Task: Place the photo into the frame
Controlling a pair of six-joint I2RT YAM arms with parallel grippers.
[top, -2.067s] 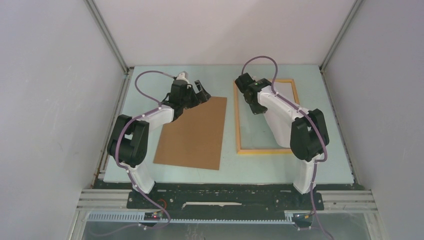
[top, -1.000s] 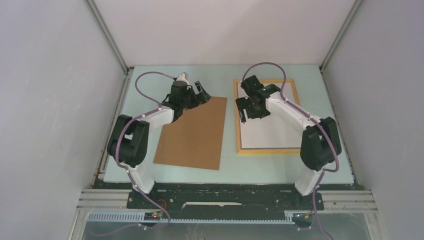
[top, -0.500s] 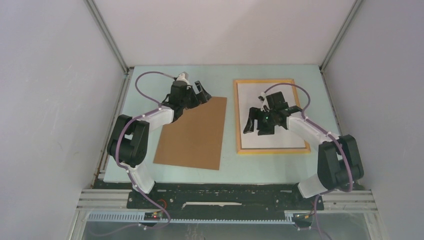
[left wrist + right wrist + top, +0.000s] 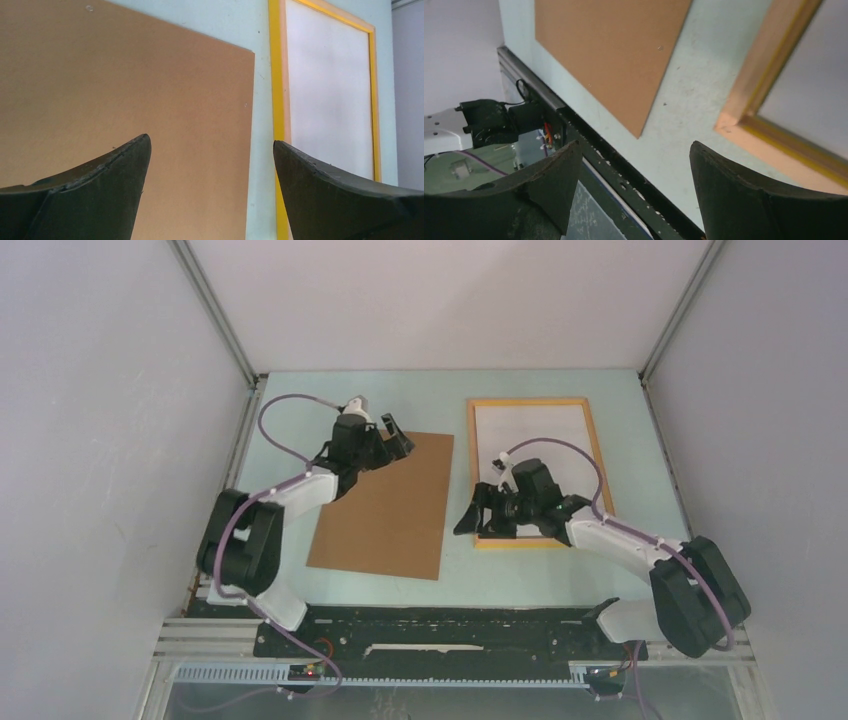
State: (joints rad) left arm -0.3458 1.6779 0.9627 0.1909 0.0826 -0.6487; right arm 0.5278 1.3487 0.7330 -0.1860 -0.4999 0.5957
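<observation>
The yellow-orange frame (image 4: 530, 401) lies flat at the right of the table. The photo (image 4: 535, 435) lies inside it and shows only a plain white face; no print is visible. My right gripper (image 4: 478, 530) hovers open and empty over the frame's near left corner, pointing left. In the right wrist view, the right gripper (image 4: 635, 144) has the frame (image 4: 769, 60) to its right. My left gripper (image 4: 396, 436) is open and empty over the far corner of the brown backing board (image 4: 385, 505). The left wrist view shows the left gripper (image 4: 210, 139), frame (image 4: 276, 75) and photo (image 4: 330, 90).
The backing board (image 4: 125, 75) lies left of the frame with a narrow strip of table between them. A black rail (image 4: 624, 165) runs along the table's front edge. Grey walls close in the left, right and far sides.
My right arm has drawn back from the frame's far end to its near left corner, uncovering the white sheet in the frame. The left gripper has shifted slightly towards the table's front edge.
</observation>
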